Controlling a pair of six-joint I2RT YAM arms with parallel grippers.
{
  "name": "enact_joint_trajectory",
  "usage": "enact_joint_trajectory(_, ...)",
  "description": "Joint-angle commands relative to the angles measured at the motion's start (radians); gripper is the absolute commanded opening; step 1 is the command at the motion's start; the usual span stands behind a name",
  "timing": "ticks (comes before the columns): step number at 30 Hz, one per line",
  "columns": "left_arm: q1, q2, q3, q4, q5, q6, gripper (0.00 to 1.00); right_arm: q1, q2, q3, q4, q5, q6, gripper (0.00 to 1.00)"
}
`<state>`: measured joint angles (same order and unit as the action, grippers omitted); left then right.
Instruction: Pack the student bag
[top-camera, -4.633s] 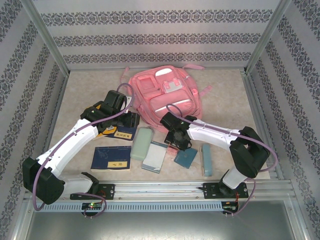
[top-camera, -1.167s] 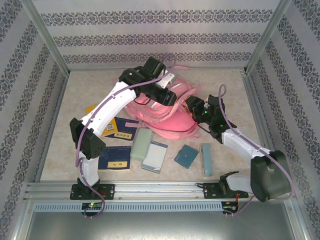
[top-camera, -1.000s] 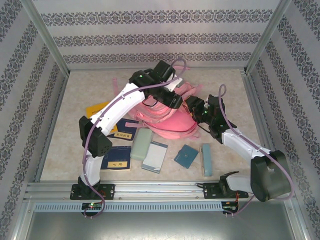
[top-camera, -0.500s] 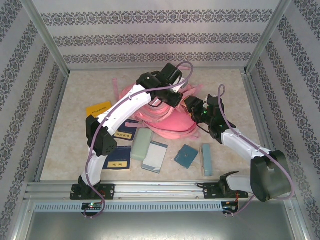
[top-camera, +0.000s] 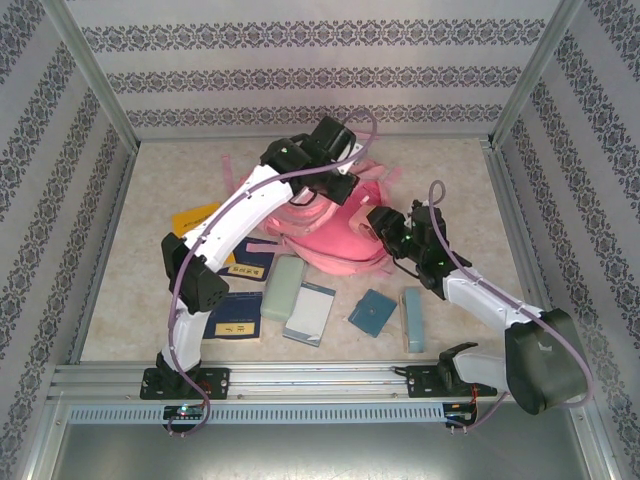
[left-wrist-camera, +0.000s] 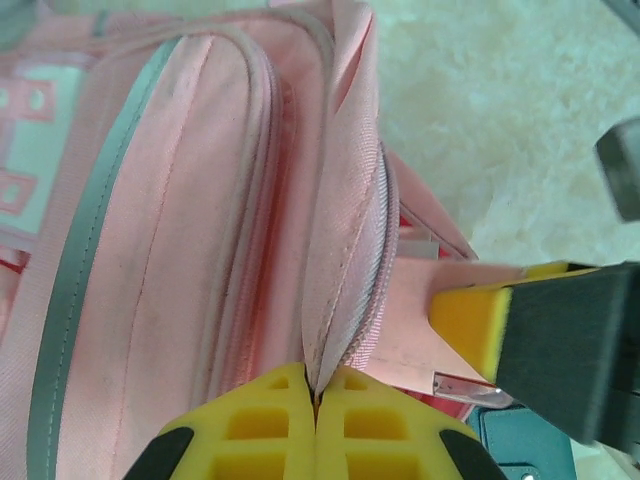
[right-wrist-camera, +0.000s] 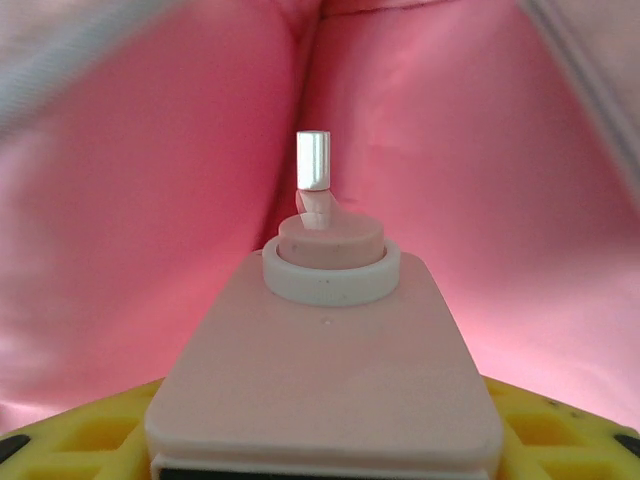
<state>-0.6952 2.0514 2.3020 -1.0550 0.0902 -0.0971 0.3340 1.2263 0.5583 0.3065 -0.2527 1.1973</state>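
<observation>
Entry, packing step: item at the mouth of the bag.

- The student bag (top-camera: 335, 240) lies on the desk (top-camera: 160, 170), under and between both sets of fingers.
- The left fingers (left-wrist-camera: 316, 405) are pressed together on a thin fold of pink fabric beside the zip (left-wrist-camera: 378, 250). The flap is held up by that pinch alone.
- The right fingers (top-camera: 383, 221) are spread about a pink flat item (right-wrist-camera: 325, 370) with a white-ringed cap and a silver tip (right-wrist-camera: 314, 160), and it is clamped at its rear end.
- The tip is pointed into the pink lining ahead of the right fingers, just to the right of the left pinch.

Risks, as judged:
- Little fabric is held. If the fold is pulled out of the left pads, the mouth is expected to fall shut on the item.
- The silver tip may be snagged on the zip teeth or the lining. The item would then be levered round in the right fingers, since only one end is clamped.
- The bag is not anchored, so a hard push may slide it across the desk instead of seating the item.
- The two sets of fingers are close together, and contact is possible if either is moved sideways.
</observation>
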Motion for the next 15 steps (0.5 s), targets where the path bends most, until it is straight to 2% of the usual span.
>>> enact_joint_trajectory(1, 0.014, -0.089, 0.085, -0.022, -0.047, 0.033, 0.0, 0.014, 0.024, -0.028, 0.122, 0.033, -0.028, 0.0)
enact_joint_trajectory(8, 0.014, -0.122, 0.084, -0.02, -0.029, 0.039, 0.0, 0.043, 0.108, -0.016, 0.331, 0.013, 0.029, 0.0)
enact_joint_trajectory(12, 0.014, -0.119, 0.081, -0.017, -0.011, 0.039, 0.0, 0.078, 0.221, 0.049, 0.463, 0.007, 0.137, 0.0)
enact_joint_trajectory(15, 0.014, -0.119, 0.077, -0.007, 0.009, 0.032, 0.0, 0.116, 0.313, 0.123, 0.47, 0.043, 0.198, 0.0)
